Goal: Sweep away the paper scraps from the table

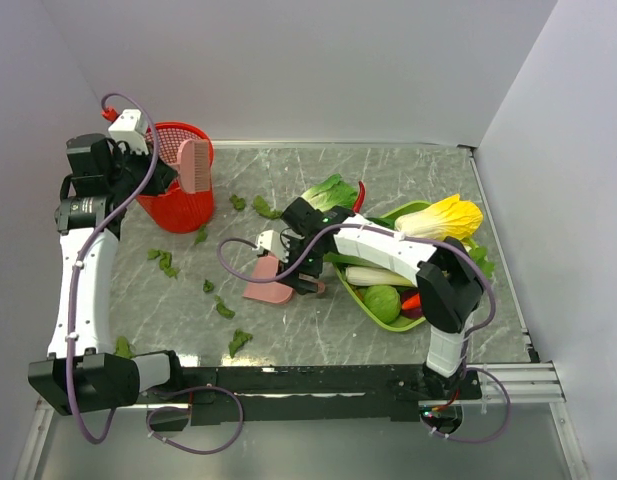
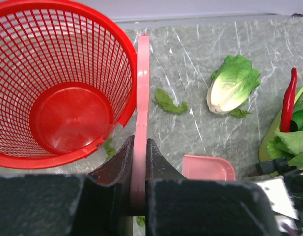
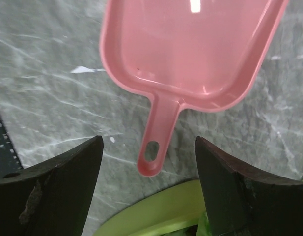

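The left gripper (image 2: 139,157) is clamped on a pink brush (image 2: 142,88) beside the red basket (image 2: 23,44). The right gripper (image 3: 148,145) hangs wide over the pink dustpan (image 3: 190,49) handle. Paper scraps (image 1: 168,264) lie scattered on the table (image 1: 408,170), and the lime tray (image 3: 146,216) holds toy vegetables (image 1: 381,300).

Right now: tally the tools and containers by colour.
Pink: 2 (dustpan, brush)
Red: 1 (basket)
Lime green: 1 (tray)
Total: 4
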